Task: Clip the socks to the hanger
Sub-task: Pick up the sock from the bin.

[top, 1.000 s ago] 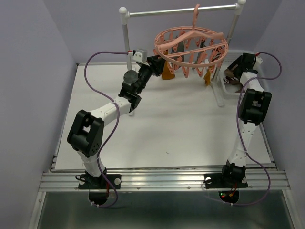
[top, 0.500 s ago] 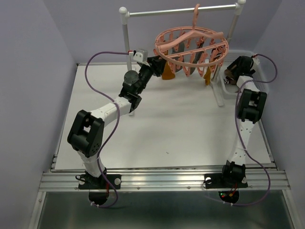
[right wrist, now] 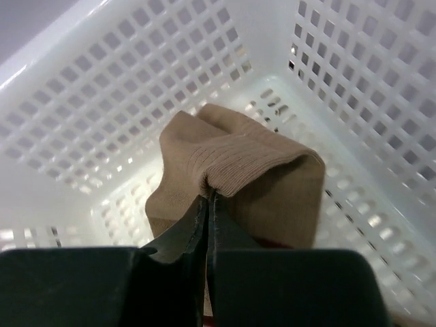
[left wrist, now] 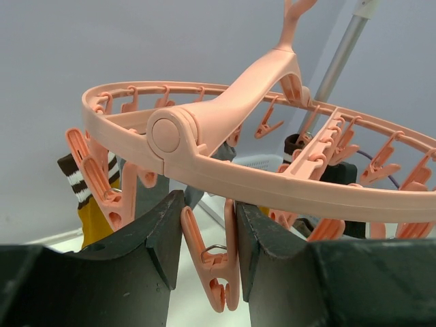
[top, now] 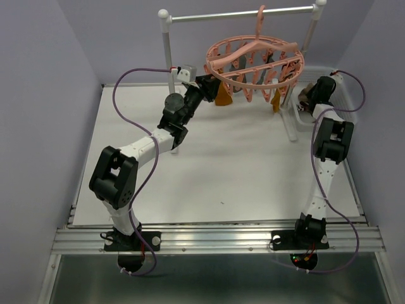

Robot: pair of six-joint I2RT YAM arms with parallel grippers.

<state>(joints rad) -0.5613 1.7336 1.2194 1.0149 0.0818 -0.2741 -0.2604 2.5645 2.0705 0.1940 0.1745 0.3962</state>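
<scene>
The salmon-pink hanger (top: 253, 60) hangs by its hook from the rail, its ring (left wrist: 286, 180) crossing the left wrist view. My left gripper (top: 205, 81) (left wrist: 208, 221) reaches up under the ring's left side and is shut on one dangling clip (left wrist: 212, 266), squeezing its upper arms. Socks hang from other clips: an orange-mustard one with a striped cuff (left wrist: 92, 218) (top: 222, 95), and a dark one (left wrist: 340, 174). My right gripper (top: 310, 96) (right wrist: 208, 197) is down in the white basket, shut on the ribbed cuff of a brown sock (right wrist: 262, 170).
The white mesh basket (top: 345, 95) (right wrist: 102, 88) stands at the far right of the table. The stand's white posts (top: 166, 50) and metal rail (top: 215, 16) hold the hanger at the back. A second orange sock (top: 276, 101) hangs near the right post.
My right gripper has gone from open to shut, pinching the brown sock's cuff in the basket, and its wrist shifted slightly left. The left arm has not moved.
</scene>
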